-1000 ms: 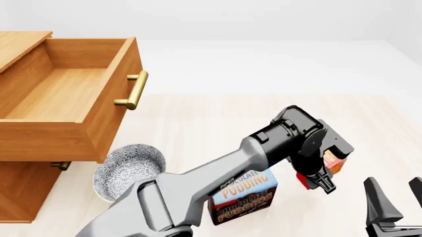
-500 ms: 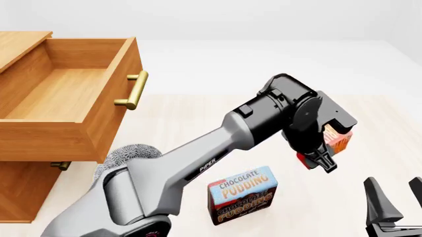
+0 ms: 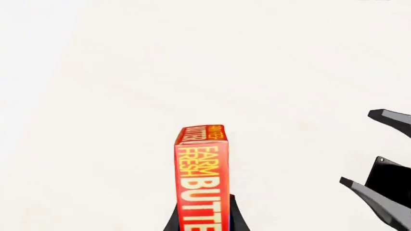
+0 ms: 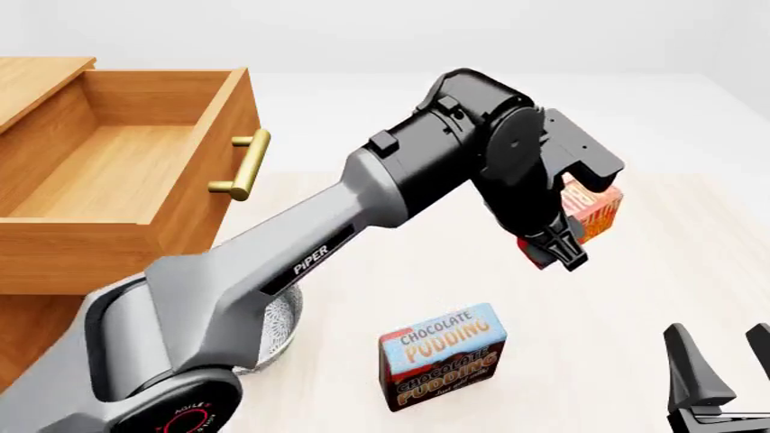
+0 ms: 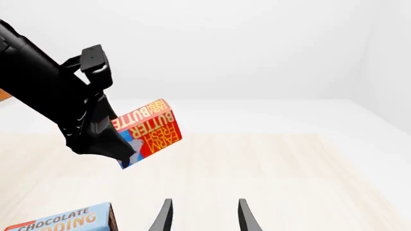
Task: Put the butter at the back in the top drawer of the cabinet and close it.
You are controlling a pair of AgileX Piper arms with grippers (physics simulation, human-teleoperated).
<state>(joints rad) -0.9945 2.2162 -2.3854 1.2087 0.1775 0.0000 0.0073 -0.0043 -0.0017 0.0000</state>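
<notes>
My left gripper (image 4: 572,233) is shut on the butter (image 4: 592,207), a red and orange box, and holds it in the air above the table, right of the cabinet (image 4: 36,83). The butter also shows in the left wrist view (image 3: 201,173) and the right wrist view (image 5: 151,129). The top drawer (image 4: 121,180) is pulled open and empty, with its brass handle (image 4: 245,164) facing right. My right gripper (image 4: 722,352) is open and empty at the near right; its fingers (image 5: 165,215) point toward the held butter.
The Chocolate Pudding box (image 4: 442,356) stands on the table below the left arm. A patterned bowl (image 4: 279,332) sits by the cabinet, mostly hidden behind the left arm. A lower drawer is shut under the open one.
My left arm has lifted the butter upward and slightly back, away from the pudding box. The right gripper has not moved.
</notes>
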